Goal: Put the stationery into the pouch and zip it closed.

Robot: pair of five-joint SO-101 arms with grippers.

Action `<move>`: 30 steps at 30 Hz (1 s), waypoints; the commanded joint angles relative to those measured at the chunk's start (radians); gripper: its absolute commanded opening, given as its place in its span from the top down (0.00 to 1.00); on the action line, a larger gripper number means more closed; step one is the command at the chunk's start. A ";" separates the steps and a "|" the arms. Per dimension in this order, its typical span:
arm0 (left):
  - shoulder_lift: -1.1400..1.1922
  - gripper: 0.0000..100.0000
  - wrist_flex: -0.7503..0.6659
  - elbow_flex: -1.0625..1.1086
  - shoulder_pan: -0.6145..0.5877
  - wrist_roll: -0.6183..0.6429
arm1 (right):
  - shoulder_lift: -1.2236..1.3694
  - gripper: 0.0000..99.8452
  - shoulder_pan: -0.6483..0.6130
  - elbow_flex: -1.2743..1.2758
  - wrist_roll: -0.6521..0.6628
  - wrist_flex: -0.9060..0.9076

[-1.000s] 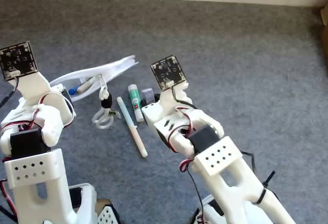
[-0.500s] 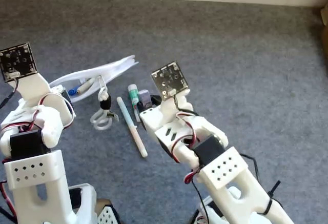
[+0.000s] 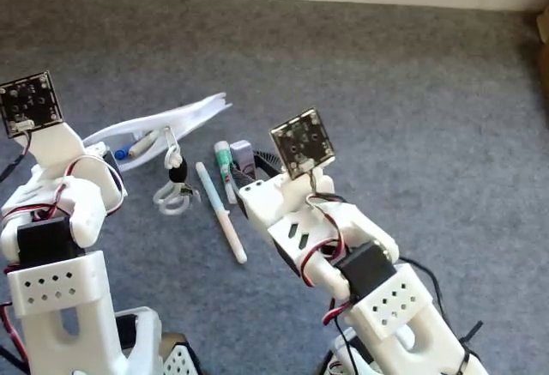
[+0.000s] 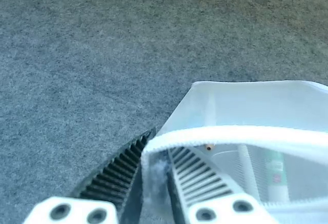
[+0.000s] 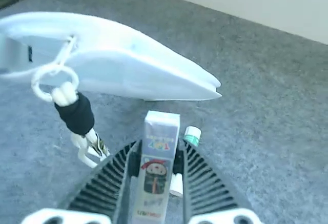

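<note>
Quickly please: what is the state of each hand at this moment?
Left hand: shut on the edge of the pouch.
Right hand: shut on a small printed block.

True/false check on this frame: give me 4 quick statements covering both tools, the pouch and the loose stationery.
1. The right tool is shut on a small box. True.
2. No tool touches the pouch. False: the left tool is clamped on its edge.
3. The pen is inside the pouch. False: it lies on the carpet, outside the pouch.
4. The green-and-white tube lies beside the pen. True.
</note>
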 commanded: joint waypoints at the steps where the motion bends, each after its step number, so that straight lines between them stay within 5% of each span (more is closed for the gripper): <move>1: 0.016 0.99 -0.017 0.005 -0.018 0.003 | -0.054 1.00 -0.012 -0.013 -0.072 -0.031; 13: 0.016 0.99 -0.017 0.005 -0.018 0.003 | -0.122 1.00 -0.015 -0.016 -0.094 -0.031; 26: 0.016 0.99 -0.018 0.005 -0.018 0.003 | -0.153 1.00 -0.157 -0.018 -0.094 -0.033; 30: 0.016 0.99 -0.018 0.004 -0.010 0.003 | -0.153 1.00 -0.177 -0.012 -0.087 -0.151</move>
